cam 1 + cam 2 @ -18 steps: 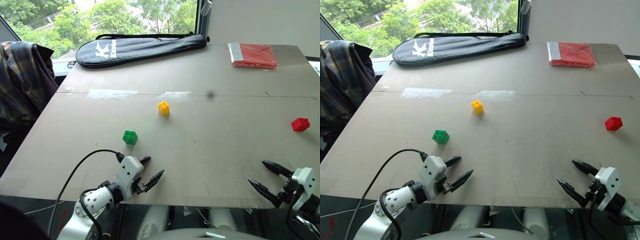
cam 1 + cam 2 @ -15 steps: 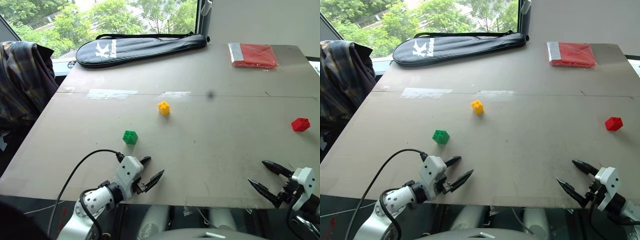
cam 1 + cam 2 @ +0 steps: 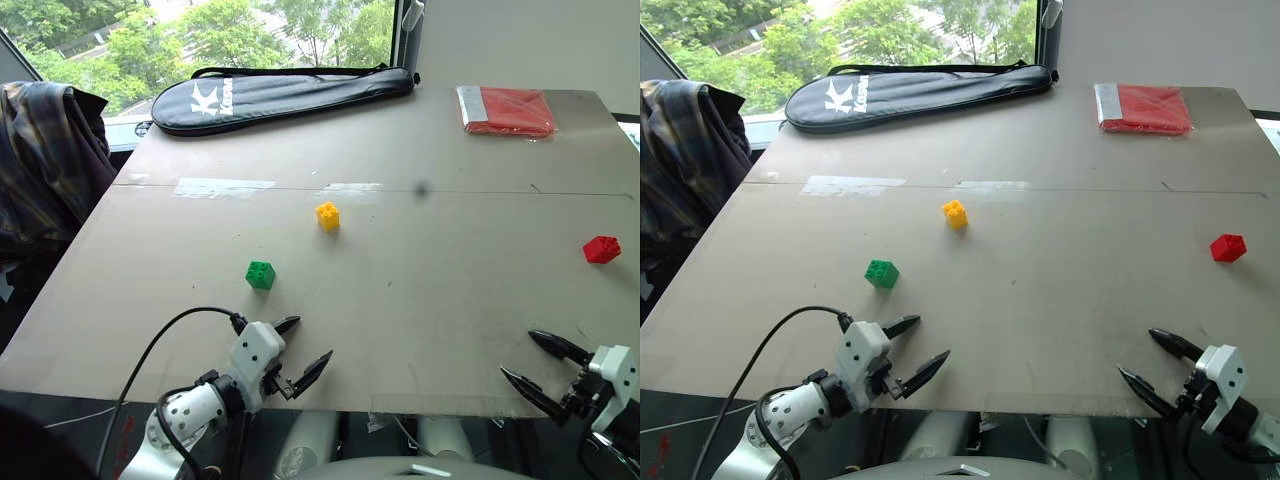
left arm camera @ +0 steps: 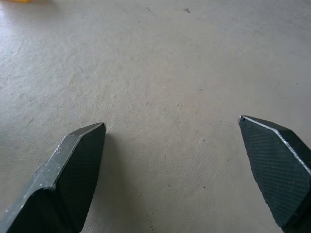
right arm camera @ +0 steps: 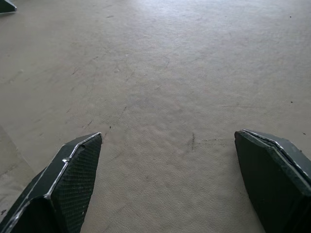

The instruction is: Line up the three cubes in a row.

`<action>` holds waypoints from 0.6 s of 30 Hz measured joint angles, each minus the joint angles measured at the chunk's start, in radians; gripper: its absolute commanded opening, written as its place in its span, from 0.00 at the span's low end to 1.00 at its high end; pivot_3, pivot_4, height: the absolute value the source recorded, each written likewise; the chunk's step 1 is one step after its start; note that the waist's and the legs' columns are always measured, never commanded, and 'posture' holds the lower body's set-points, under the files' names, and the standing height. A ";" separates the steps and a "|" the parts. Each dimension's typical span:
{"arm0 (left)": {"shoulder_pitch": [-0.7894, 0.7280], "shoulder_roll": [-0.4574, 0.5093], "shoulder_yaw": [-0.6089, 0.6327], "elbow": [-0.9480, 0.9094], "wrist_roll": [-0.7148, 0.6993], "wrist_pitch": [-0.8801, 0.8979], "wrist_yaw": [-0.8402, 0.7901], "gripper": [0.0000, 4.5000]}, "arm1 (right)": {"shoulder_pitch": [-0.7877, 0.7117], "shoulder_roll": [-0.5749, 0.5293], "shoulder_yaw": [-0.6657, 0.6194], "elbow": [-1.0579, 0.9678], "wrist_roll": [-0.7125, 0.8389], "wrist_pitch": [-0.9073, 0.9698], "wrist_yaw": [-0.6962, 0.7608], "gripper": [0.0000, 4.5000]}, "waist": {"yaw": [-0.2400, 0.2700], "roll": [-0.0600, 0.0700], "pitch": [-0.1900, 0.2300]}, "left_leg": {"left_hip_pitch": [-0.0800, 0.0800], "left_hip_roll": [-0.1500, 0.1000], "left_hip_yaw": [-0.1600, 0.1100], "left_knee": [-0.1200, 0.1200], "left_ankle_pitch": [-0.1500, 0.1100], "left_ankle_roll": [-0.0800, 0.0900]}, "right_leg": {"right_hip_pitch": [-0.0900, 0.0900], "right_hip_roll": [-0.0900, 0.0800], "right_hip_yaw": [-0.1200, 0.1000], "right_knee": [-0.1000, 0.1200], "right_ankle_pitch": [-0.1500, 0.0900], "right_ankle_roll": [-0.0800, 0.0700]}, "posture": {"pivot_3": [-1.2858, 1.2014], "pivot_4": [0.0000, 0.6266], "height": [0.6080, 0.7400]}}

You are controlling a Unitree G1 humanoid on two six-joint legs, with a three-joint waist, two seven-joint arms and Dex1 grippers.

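Plainly all 3 cubes, yellow (image 3: 327, 215), green (image 3: 260, 274), red (image 3: 601, 249), look light, rigid; pinch flat sides. Both grippers' fingers (image 3: 312, 365) (image 3: 525, 393) spread, empty.

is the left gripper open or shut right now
Open: the left gripper has its two black fingers spread wide over the bare table, holding nothing.

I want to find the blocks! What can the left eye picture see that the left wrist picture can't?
The left eye view alone takes in the green cube, red cube, racket bag, red packet and right gripper. The left wrist view alone gives the gripper fingers' textured pads close up. Both share the table, the open left gripper and the yellow cube.
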 measured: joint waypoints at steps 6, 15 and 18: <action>-0.002 0.000 0.000 0.021 0.003 -0.024 -0.007 0.99 | -0.005 0.001 0.000 0.011 0.000 -0.013 0.000 1.00 | 0.000 0.000 0.000 | 0.000 0.000 0.000 0.000 0.000 0.000 | 0.000 0.000 0.000 0.000 0.000 0.000 | 0.52 0.24 0.65; -0.127 0.047 -0.003 0.030 -0.011 -0.015 -0.068 0.99 | -0.175 0.018 -0.149 0.076 0.012 0.062 -0.264 1.00 | 0.000 0.000 0.000 | 0.000 0.000 0.001 0.000 0.000 0.000 | 0.000 0.001 0.000 0.001 0.001 -0.001 | 0.52 0.24 0.65; -0.241 0.097 0.001 -0.014 -0.086 0.081 -0.111 0.99 | -0.282 -0.021 -0.204 0.115 -0.019 0.186 -0.451 1.00 | 0.000 0.001 0.000 | 0.000 0.000 0.001 0.000 0.001 -0.001 | -0.001 0.005 0.000 0.002 0.003 -0.004 | 0.52 0.24 0.65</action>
